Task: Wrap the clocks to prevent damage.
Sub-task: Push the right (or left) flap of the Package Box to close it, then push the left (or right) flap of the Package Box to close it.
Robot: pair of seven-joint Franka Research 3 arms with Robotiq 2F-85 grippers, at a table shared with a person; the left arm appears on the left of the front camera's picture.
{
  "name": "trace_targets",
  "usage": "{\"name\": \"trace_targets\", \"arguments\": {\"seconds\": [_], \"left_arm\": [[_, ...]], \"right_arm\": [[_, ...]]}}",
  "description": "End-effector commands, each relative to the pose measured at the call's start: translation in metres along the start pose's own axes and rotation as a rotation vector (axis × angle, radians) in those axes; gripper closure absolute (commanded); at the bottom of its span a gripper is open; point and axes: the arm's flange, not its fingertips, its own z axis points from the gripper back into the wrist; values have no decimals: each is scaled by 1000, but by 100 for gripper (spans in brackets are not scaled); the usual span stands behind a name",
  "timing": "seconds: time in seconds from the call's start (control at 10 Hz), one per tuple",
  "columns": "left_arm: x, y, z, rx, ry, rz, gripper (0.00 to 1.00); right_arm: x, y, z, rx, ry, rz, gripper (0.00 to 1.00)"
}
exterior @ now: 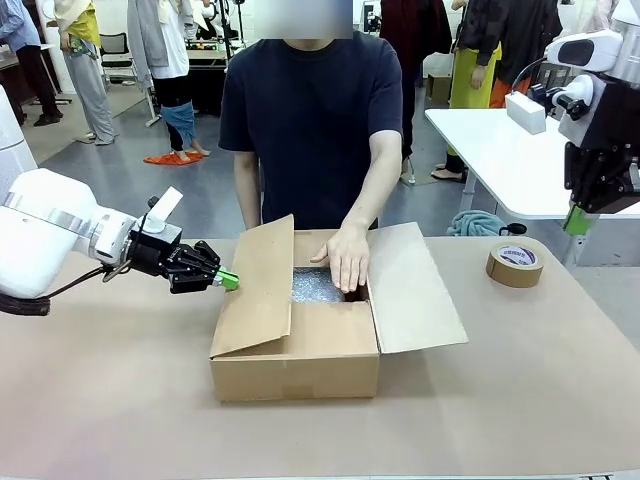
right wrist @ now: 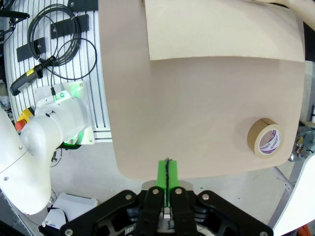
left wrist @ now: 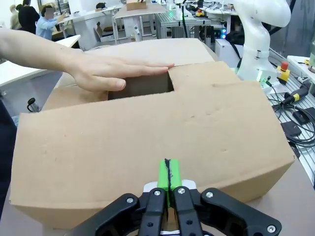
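Note:
A cardboard box (exterior: 295, 368) stands in the middle of the table with its flaps open. Bubble wrap (exterior: 312, 286) shows inside it, and the person's hand (exterior: 346, 260) presses flat into the opening. The clocks are hidden. My left gripper (exterior: 229, 280) is shut with nothing in it, its green tips right at the raised left flap (exterior: 255, 285). In the left wrist view the shut left gripper (left wrist: 168, 173) points at the box (left wrist: 147, 132), with the person's hand (left wrist: 113, 71) lying over the opening. My right gripper (exterior: 575, 220) hangs shut and empty high at the right, and looks down past the table's edge as the shut right gripper (right wrist: 168, 173).
A roll of brown tape (exterior: 515, 264) lies on the table to the right of the box, also the tape roll (right wrist: 266, 138) in the right wrist view. The right flap (exterior: 410, 290) lies spread outward. A white table (exterior: 500, 150) stands behind at the right.

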Motion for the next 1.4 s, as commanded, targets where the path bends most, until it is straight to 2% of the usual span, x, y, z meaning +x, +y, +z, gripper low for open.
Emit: {"name": "trace_targets", "arguments": {"seconds": [0.0, 1.3], "left_arm": [[-2, 0, -6, -10, 0, 2, 100], [-2, 0, -6, -10, 0, 2, 100]], "right_arm": [[2, -1, 0, 0, -20, -11, 99], [2, -1, 0, 0, -20, -11, 99]]}}
